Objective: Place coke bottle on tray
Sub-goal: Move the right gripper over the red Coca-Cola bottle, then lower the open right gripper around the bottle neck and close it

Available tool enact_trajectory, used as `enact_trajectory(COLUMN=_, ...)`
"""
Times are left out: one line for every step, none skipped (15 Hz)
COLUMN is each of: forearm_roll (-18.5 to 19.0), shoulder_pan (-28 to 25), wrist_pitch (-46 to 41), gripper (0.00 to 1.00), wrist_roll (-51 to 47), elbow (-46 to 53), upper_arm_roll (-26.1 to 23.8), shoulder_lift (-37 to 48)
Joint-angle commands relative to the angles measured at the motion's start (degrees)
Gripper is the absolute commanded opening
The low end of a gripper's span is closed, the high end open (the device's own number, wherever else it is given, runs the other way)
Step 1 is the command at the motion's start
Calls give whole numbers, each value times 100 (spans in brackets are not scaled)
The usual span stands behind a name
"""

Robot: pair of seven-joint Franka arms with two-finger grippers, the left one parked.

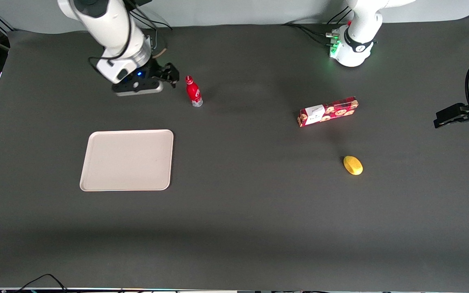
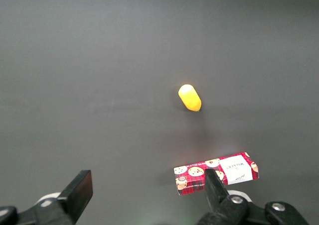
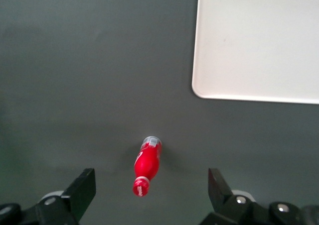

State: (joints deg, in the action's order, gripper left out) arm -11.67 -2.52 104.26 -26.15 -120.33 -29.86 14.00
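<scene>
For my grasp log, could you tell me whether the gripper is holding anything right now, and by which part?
Nothing is held. The gripper is open high above the upright coke bottle, not touching it; the tray lies nearer the front camera.

Bottle (image 1: 193, 92): small, slim, red, red cap, white logo marks, clear silvery base; upright on dark table (image 1: 250, 203), apart from tray. Tray (image 1: 128, 160): large, flat, pale beige-pink rectangle, rounded corners, low raised rim, nothing on it; lies nearer front camera than bottle. End effector (image 1: 172, 75) high above bottle's cap, fingers spread.
</scene>
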Motion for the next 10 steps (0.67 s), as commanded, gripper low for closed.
enact_trajectory(forearm_roll=-721, shoulder_pan=76, wrist_pitch=551, gripper=100, wrist_roll=-118, elbow=-1166, upper_arm_roll=-510, shoulder_lift=1041)
enact_trajectory(forearm_roll=-783, shoulder_pan=58, wrist_pitch=726, gripper=100, wrist_roll=-118, elbow=-1412, upper_arm_roll=-703, shoulder_lift=1165)
enact_trajectory(forearm_roll=-792, shoulder_pan=67, wrist_pitch=876, gripper=100, wrist_roll=-118, elbow=-1580, upper_arm_roll=-966, shoulder_lift=1201)
enact_trajectory(forearm_roll=-871, shoulder_pan=67, wrist_pitch=1025, gripper=100, wrist_roll=-118, elbow=-1755, upper_arm_roll=-1143, shoulder_lift=1219)
enact_trajectory(forearm_roll=-1046, shoulder_pan=50, wrist_pitch=1235, gripper=100, wrist_roll=-118, elbow=-2009, upper_arm_roll=-1258, shoulder_lift=1306)
enact_trajectory(forearm_roll=-1213, shoulder_pan=15, wrist_pitch=1464, gripper=100, wrist_roll=-84, elbow=-2290, upper_arm_roll=-1329, shoulder_lift=1446)
enact_trajectory(forearm_roll=-1319, shoulder_pan=14, wrist_pitch=1631, gripper=100, wrist_roll=-83, elbow=-2467, upper_arm_roll=-1538, shoulder_lift=1543)
enact_trajectory(forearm_roll=-1450, shoulder_pan=40, wrist_pitch=1650, gripper=100, wrist_roll=-101, elbow=-2486, upper_arm_roll=-1792, shoulder_lift=1561)
enact_trajectory(forearm_roll=-1504, shoulder_pan=58, wrist_pitch=1659, gripper=100, wrist_roll=-92, elbow=-2521, upper_arm_roll=-1899, shoulder_lift=1570)
enact_trajectory(forearm_roll=-1513, shoulder_pan=58, wrist_pitch=1729, gripper=100, wrist_roll=-92, elbow=-2609, upper_arm_roll=-1918, shoulder_lift=1570)
